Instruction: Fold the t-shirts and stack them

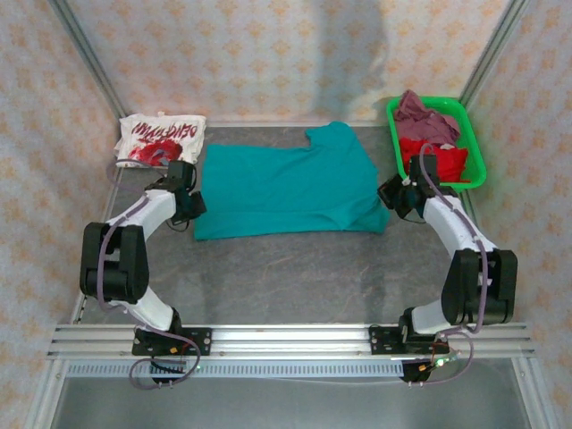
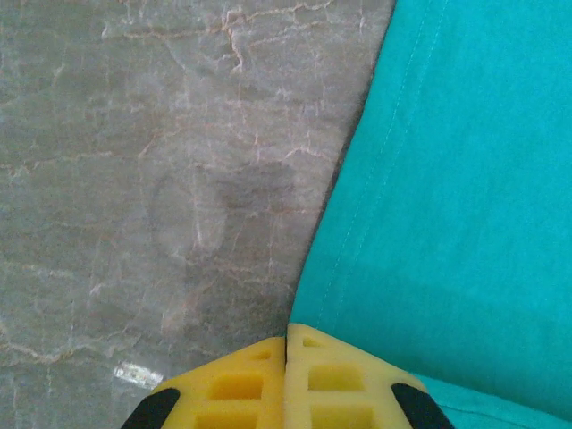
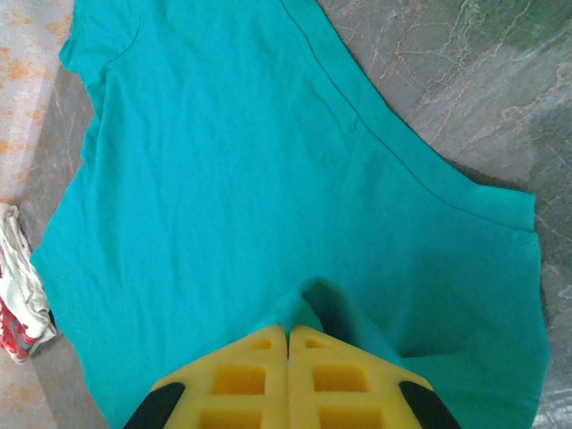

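Grey marbled table point(image 1: 286, 277) carries a folded white t-shirt point(image 1: 161, 138) at far left. Next, the left tool point(image 2: 286, 344), pressed together, meets the teal t-shirt point(image 1: 286, 188) at its left hem; whether it nips cloth is unclear. That shirt lies flat mid-table, and the right tool point(image 3: 287, 335) pinches a pucker at its right edge. Next, both tools should open. Far right, the green basket point(image 1: 478, 161) holds a mauve t-shirt point(image 1: 424, 114) and a red t-shirt point(image 1: 438, 159), out of the way.

A green plastic basket point(image 1: 475, 147) sits at the far right corner of the grey, marbled tabletop point(image 1: 286, 277). Patterned walls point(image 1: 268, 54) enclose it, and an aluminium rail point(image 1: 295, 340) crosses the near edge.
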Motion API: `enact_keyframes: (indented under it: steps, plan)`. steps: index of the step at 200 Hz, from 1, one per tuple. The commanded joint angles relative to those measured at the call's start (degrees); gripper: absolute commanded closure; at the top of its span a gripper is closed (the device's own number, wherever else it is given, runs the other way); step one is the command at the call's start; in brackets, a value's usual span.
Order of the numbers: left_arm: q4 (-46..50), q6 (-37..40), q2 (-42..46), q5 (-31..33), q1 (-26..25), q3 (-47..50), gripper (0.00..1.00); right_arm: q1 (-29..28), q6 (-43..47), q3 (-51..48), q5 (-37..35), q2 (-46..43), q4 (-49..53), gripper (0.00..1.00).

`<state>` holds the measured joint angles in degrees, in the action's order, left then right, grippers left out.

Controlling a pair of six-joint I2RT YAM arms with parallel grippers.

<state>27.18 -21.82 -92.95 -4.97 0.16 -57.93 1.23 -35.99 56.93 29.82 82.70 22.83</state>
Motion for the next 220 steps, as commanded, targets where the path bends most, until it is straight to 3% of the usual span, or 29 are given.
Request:
enact_keyframes:
  steps: [1,161,183,200,207,220]
  plan:
    - [0.1,1.7,-1.4,3.0,0.5,-3.3,1.0,0.2,0.0,2.5,-1.6,0.9,-1.5,1.0]
    - [2.4,3.8,-9.6,5.2,0.5,-10.9,1.0,-0.5,-0.1,11.4,0.2,12.1,-1.9,1.0]
    - [1.9,4.3,-10.5,5.4,0.5,-12.4,1.0,-0.4,-0.6,12.5,0.1,14.0,-3.6,0.85]
    - [3.1,4.6,-11.7,5.0,0.5,-15.3,0.59,-0.4,-0.6,15.2,0.3,15.8,-2.8,0.71]
    - [4.1,4.7,-11.8,4.9,0.3,-16.9,0.53,-0.5,-0.3,16.5,0.3,16.2,-1.8,0.7]
    - [4.5,4.5,-10.2,5.9,-0.3,-17.7,0.5,-0.7,0.3,17.4,0.1,15.7,-1.0,0.7]
